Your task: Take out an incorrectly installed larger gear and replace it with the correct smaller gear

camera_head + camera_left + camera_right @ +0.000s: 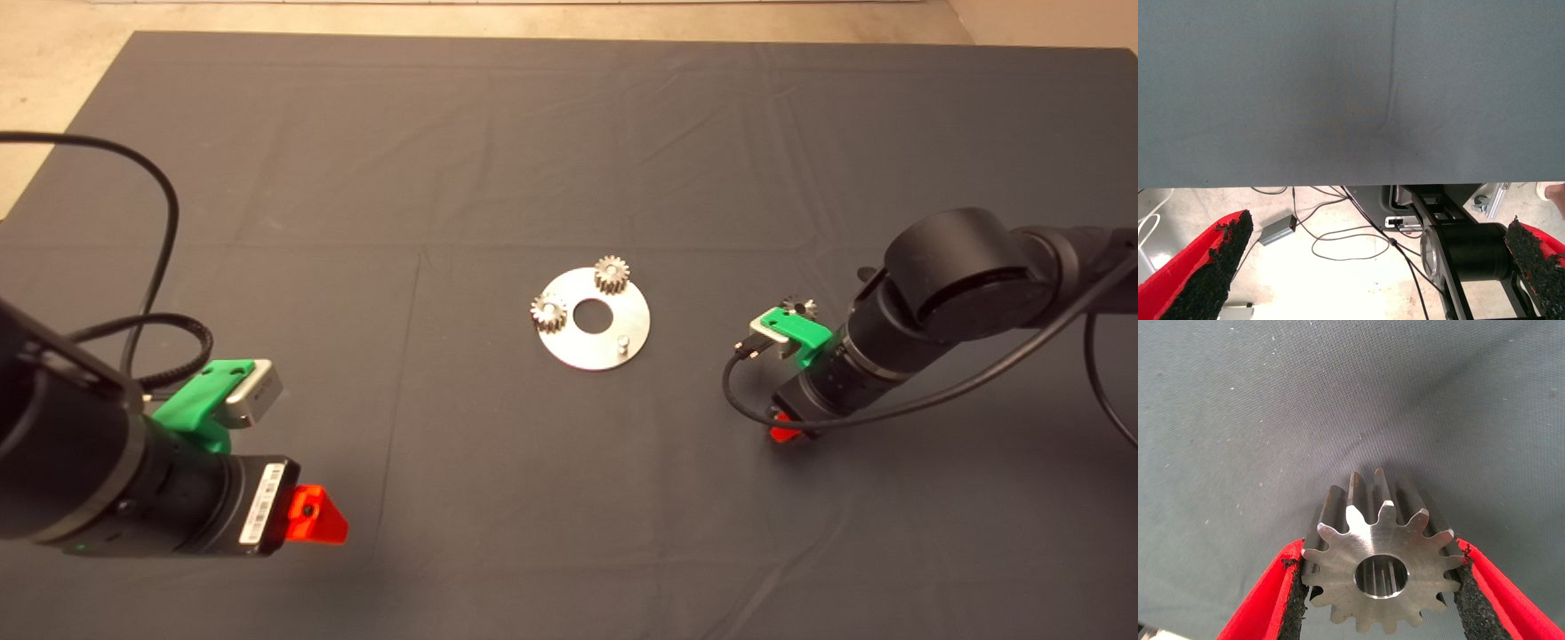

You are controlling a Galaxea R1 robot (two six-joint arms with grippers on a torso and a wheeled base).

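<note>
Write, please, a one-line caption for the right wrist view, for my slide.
Right gripper holds the silver-faced steel gear with flared dark teeth, dark grey mat behind it.

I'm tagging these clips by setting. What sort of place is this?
Likely a robotics lab test bench: a dark mat over a table, a round metal plate carrying two small gears, and loose cables on a bare floor beyond the mat.

A table covered by a dark mat, creased in a few lines, carries a round silver plate with a centre hole near its middle. A small dark gear-like object, partly hidden, seems to lie further right.
</note>
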